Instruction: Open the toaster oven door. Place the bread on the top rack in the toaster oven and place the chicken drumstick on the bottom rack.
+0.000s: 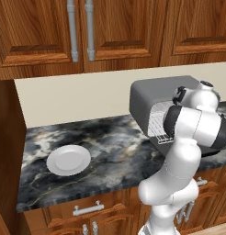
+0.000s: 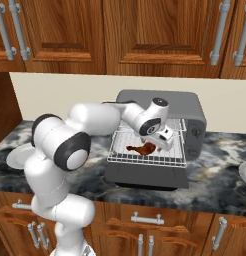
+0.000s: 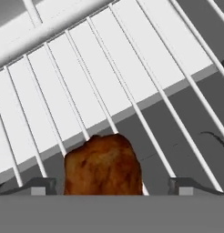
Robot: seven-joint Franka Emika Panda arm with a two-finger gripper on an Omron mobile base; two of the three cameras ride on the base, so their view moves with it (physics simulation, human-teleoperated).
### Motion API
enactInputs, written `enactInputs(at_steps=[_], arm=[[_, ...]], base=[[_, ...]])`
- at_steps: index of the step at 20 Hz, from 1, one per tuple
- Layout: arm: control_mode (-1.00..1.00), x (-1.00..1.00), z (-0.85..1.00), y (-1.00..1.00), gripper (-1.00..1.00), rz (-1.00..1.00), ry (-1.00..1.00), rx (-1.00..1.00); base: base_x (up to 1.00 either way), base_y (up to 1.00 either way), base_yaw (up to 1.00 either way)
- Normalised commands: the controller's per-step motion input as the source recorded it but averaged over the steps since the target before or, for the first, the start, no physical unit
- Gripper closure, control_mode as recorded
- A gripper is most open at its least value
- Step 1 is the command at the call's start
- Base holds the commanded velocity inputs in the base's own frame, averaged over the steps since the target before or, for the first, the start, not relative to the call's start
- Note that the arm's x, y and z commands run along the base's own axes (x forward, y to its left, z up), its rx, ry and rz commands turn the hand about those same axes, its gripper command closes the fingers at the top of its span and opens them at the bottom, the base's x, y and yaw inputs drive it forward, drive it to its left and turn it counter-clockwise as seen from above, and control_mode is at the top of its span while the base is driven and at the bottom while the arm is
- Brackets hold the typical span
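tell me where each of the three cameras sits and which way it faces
Left base view: behind the arm's left, looking down at the counter, plate and toaster oven; arm at right.
Right base view: behind the arm's right, facing the open oven, chicken drumstick on the pulled-out rack; arm from left.
Hand view: on the hand, looking down at the rack; tool fingertips flank the drumstick.
Both base views share the oven.

chicken drumstick (image 3: 104, 164): lower end cut off | claw (image 3: 111, 187): tips barely visible

Kitchen: wooden cabinets (image 1: 124, 27), marble counter (image 1: 110, 137), toaster oven (image 2: 190, 112).
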Motion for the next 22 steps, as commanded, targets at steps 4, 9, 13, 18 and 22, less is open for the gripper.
enactInputs(at_steps=[4,9,13,18,22], arm=[[-1.00,-0.23,0.24,-0.04,-1.00,0.00,-0.11,0.00],[-1.00,-0.44,0.08,-0.04,-1.00,0.00,-0.01,0.00],[-1.00,-0.44,-0.06,0.01,-1.00,0.05,-0.01,-0.04],[-1.00,-0.27,-0.09,0.03,-1.00,0.19,-0.01,-0.05],[-1.00,-0.19,-0.11,0.01,-1.00,0.27,0.00,-0.10]], base=[[0.00,0.00,0.00],[0.00,0.00,0.00],[0.00,0.00,0.00],[0.00,0.00,0.00],[0.00,0.00,0.00]])
